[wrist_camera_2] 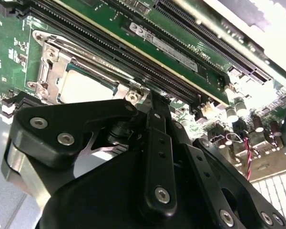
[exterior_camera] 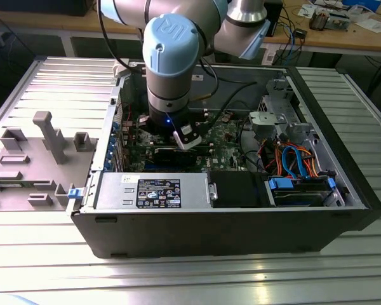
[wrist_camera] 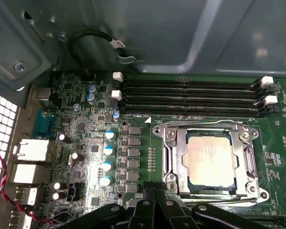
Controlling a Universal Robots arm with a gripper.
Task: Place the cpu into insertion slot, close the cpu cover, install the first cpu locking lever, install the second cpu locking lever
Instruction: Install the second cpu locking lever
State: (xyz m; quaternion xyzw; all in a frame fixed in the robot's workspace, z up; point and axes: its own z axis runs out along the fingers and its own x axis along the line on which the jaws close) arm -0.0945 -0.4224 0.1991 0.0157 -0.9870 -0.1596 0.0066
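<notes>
Progress looks well past the first step. On the exterior view's left lies a grey fixture tray (exterior_camera: 32,159) on the ribbed metal desk (exterior_camera: 190,279); to its right stands the open computer case (exterior_camera: 222,222), with the arm reaching down over the green motherboard (exterior_camera: 232,136).

In the first wrist view, the cpu (wrist_camera: 211,162) sits flat inside the insertion slot (wrist_camera: 174,179), and the cpu cover (wrist_camera: 210,130) appears folded down around it, its window framing the chip's silver top. Whether either locking lever is latched, I cannot tell.

The pincer (wrist_camera: 155,193) hovers just beside the socket's edge, holding nothing I can see; its tips are together. In the second wrist view, the chip (wrist_camera_2: 86,88) shows pale beyond the black linkage.
</notes>
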